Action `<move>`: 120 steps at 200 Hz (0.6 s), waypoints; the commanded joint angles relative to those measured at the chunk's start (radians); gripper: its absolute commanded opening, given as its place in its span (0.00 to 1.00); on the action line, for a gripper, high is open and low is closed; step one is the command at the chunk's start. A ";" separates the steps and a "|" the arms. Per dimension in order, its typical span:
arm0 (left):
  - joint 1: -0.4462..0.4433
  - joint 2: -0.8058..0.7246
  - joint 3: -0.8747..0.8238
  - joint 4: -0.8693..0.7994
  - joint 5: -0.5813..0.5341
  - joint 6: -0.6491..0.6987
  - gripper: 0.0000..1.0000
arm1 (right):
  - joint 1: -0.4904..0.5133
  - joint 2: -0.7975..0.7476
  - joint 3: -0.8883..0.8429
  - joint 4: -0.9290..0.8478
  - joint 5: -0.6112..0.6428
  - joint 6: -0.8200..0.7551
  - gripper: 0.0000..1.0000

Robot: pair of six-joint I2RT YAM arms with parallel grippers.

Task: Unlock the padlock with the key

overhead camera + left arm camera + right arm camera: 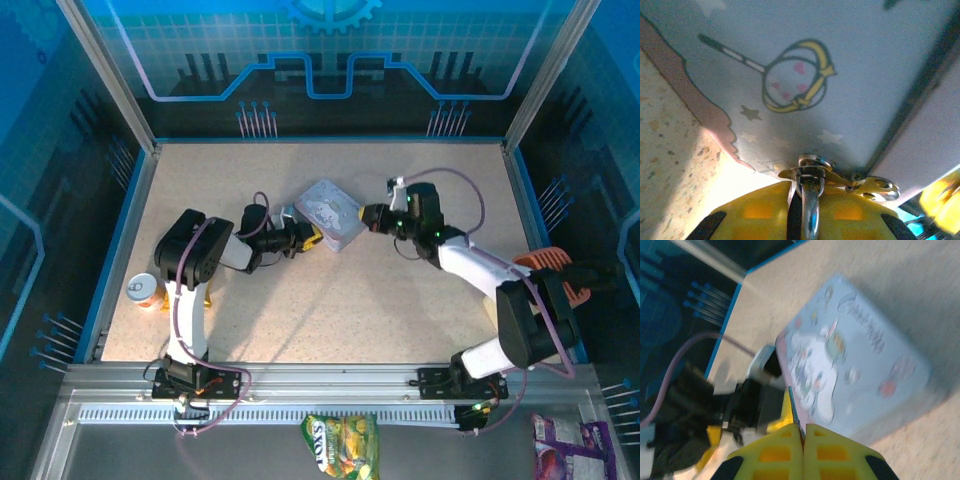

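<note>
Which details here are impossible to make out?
Padlock: left wrist view, just its silver loop shows; the body is hidden inside the left gripper.
Thin strip in the right gripper: right wrist view, blurred; key or not, unclear.
Whether strip meets lock: top view, too small beside the tin.

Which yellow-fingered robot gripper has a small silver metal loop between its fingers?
The left gripper: the silver metal loop sits between its yellow fingers, beside the pale blue tin. The right gripper is shut without one.
</note>
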State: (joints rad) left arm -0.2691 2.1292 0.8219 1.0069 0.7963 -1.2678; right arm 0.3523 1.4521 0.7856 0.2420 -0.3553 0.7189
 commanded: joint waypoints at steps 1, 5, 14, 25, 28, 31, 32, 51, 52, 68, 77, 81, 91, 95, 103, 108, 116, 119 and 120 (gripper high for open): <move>-0.007 0.078 -0.011 0.122 -0.068 -0.155 0.00 | 0.052 -0.027 -0.144 0.177 -0.114 0.154 0.00; -0.010 0.089 -0.008 0.142 -0.071 -0.165 0.00 | 0.062 -0.030 -0.165 0.195 -0.124 0.168 0.00; -0.014 0.112 -0.003 0.187 -0.078 -0.185 0.00 | 0.084 -0.031 -0.207 0.231 -0.140 0.195 0.00; -0.020 0.138 0.002 0.225 -0.081 -0.198 0.00 | 0.103 -0.022 -0.253 0.278 -0.149 0.239 0.00; -0.022 0.143 0.003 0.228 -0.083 -0.201 0.00 | 0.109 -0.016 -0.264 0.299 -0.153 0.249 0.00; -0.024 0.148 0.003 0.232 -0.087 -0.202 0.00 | 0.115 -0.008 -0.276 0.316 -0.157 0.257 0.00; -0.024 0.150 0.003 0.232 -0.087 -0.202 0.00 | 0.118 -0.005 -0.278 0.323 -0.158 0.260 0.00; -0.034 0.165 0.006 0.232 -0.092 -0.196 0.00 | 0.157 0.070 -0.312 0.426 -0.159 0.296 0.00; -0.035 0.167 0.006 0.232 -0.092 -0.195 0.00 | 0.157 0.075 -0.314 0.432 -0.158 0.300 0.00; -0.041 0.174 0.001 0.250 -0.087 -0.187 0.00 | 0.163 0.184 -0.328 0.580 -0.161 0.376 0.00; -0.041 0.180 -0.004 0.274 -0.083 -0.176 0.00 | 0.159 0.259 -0.331 0.697 -0.170 0.432 0.00; -0.042 0.183 -0.007 0.277 -0.081 -0.171 0.00 | 0.157 0.295 -0.329 0.748 -0.172 0.457 0.00; -0.042 0.190 -0.010 0.282 -0.074 -0.156 0.00 | 0.153 0.385 -0.320 0.861 -0.175 0.525 0.00; -0.042 0.193 -0.010 0.287 -0.072 -0.151 0.00 | 0.152 0.421 -0.315 0.905 -0.174 0.555 0.00; -0.042 0.202 -0.012 0.297 -0.066 -0.147 0.00 | 0.148 0.496 -0.306 1.016 -0.170 0.609 0.00; -0.042 0.209 -0.012 0.304 -0.063 -0.149 0.00 | 0.147 0.538 -0.298 1.088 -0.170 0.639 0.00; -0.041 0.221 -0.008 0.323 -0.055 -0.155 0.00 | 0.143 0.610 -0.282 1.177 -0.171 0.702 0.00; -0.042 0.225 -0.007 0.329 -0.052 -0.158 0.00 | 0.142 0.628 -0.273 1.181 -0.174 0.722 0.00; -0.042 0.227 -0.006 0.331 -0.051 -0.158 0.00 | 0.141 0.633 -0.270 1.181 -0.175 0.727 0.00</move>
State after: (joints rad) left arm -0.2985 2.2726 0.8291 1.3685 0.7448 -1.4120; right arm 0.5030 1.9411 0.4763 1.0744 -0.5205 1.2377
